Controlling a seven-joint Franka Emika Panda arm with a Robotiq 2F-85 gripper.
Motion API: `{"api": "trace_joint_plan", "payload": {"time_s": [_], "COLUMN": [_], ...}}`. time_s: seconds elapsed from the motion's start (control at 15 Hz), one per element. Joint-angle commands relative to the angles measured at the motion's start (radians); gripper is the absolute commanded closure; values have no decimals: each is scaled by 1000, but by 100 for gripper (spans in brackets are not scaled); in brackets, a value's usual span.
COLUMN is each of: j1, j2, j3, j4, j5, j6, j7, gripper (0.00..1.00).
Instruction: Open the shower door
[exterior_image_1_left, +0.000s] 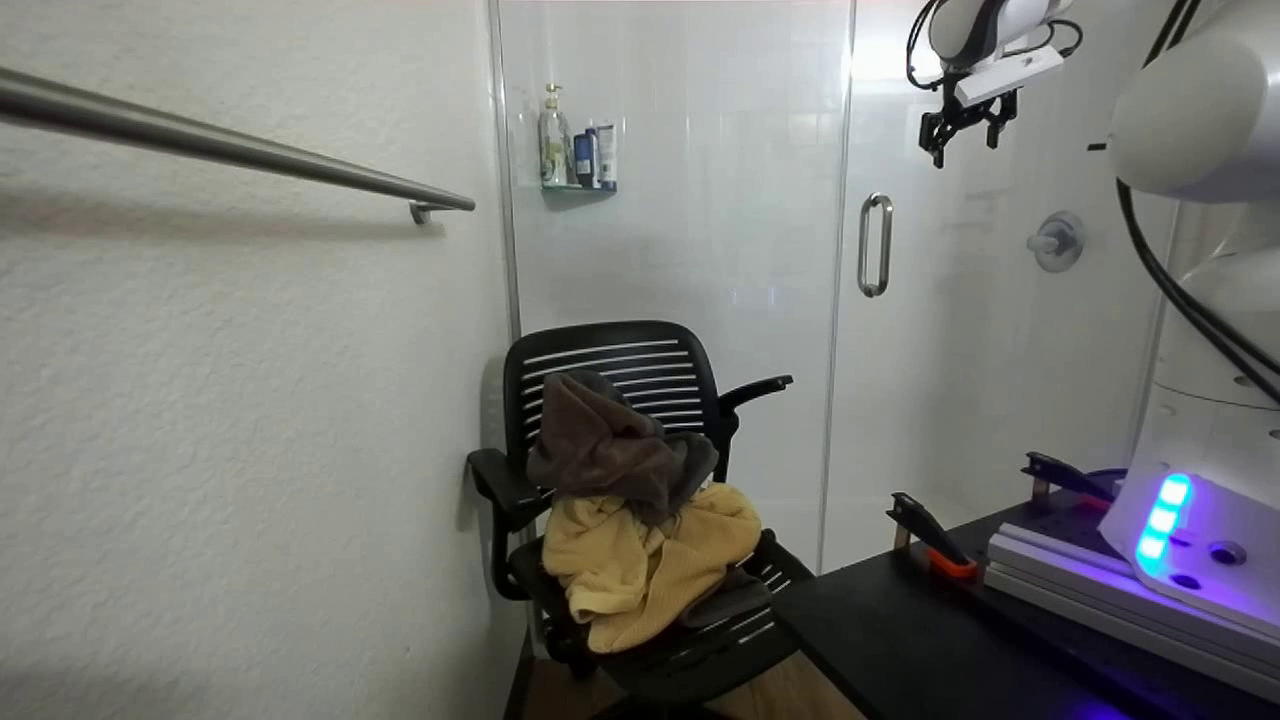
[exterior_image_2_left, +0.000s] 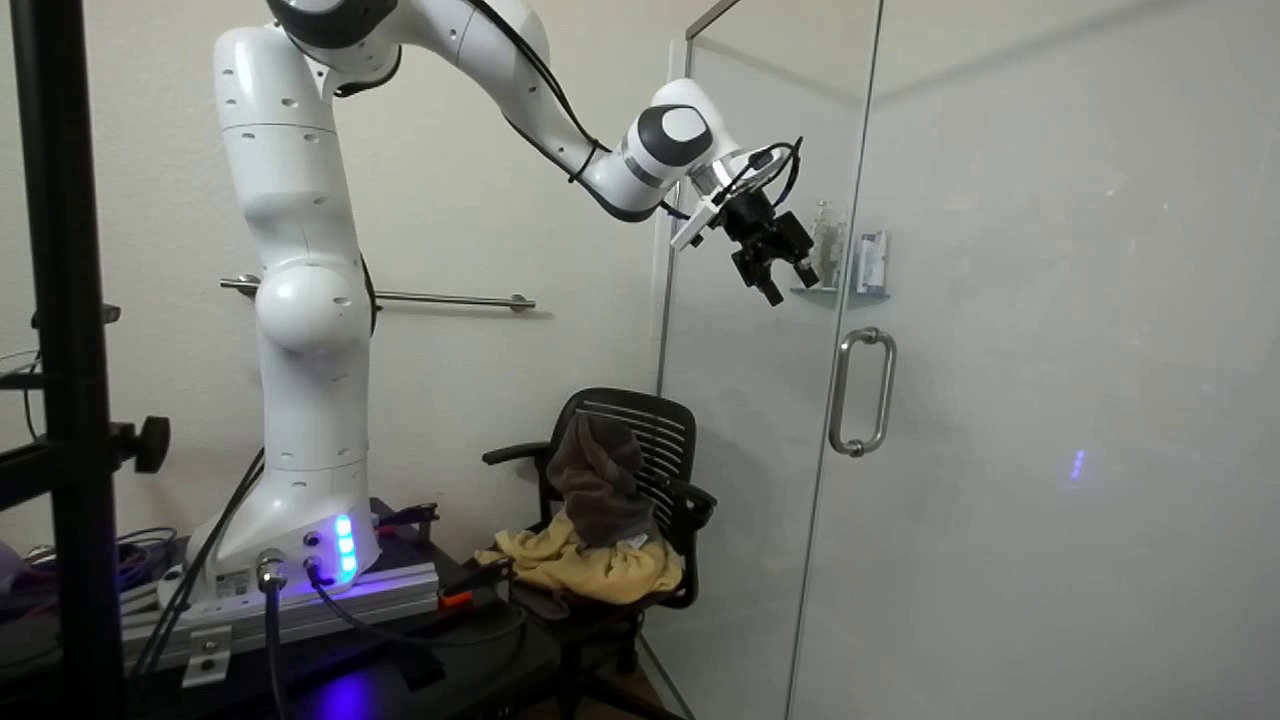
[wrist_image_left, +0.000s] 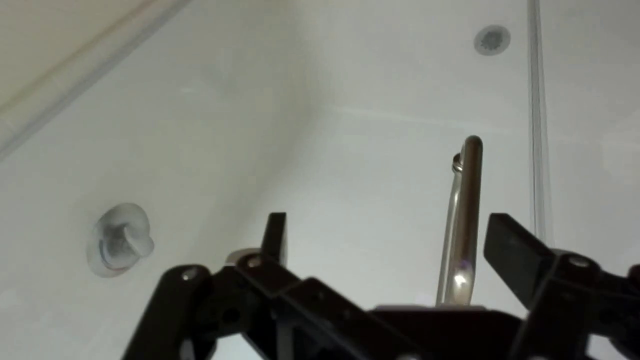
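Glass shower door (exterior_image_2_left: 1000, 550) and chrome handle (exterior_image_2_left: 887, 392) both have their long axes vertical, the jaws spread apart.

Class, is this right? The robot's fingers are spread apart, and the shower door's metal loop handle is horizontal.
Not quite: the metal loop handle on the shower door is vertical, as both exterior views show. The fingers are indeed spread apart.

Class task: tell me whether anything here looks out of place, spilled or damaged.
An office chair this near the shower door looks odd, with brown cloth heaped loosely on yellow cloth rather than hung or folded. No spill or visible damage stands out.
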Motion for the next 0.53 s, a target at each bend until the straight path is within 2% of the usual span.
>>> {"api": "trace_joint_plan", "payload": {"time_s": [0.0,0.07,0.13,0.33,0.4,0.47], "j1": [29,28,16,23,27,25], "j2": [150,166,102,159,149,162], "j3": [-38,-35,-25,-29,-24,-24], "j4": [120,142,76,125,109,116], "j5": [203,240,181,220,167,81], "j6": [46,23,34,34,31,55], "j7": [-200,-229,-168,-200,-148,-29], "gripper": [0,0,0,0,0,0]}}
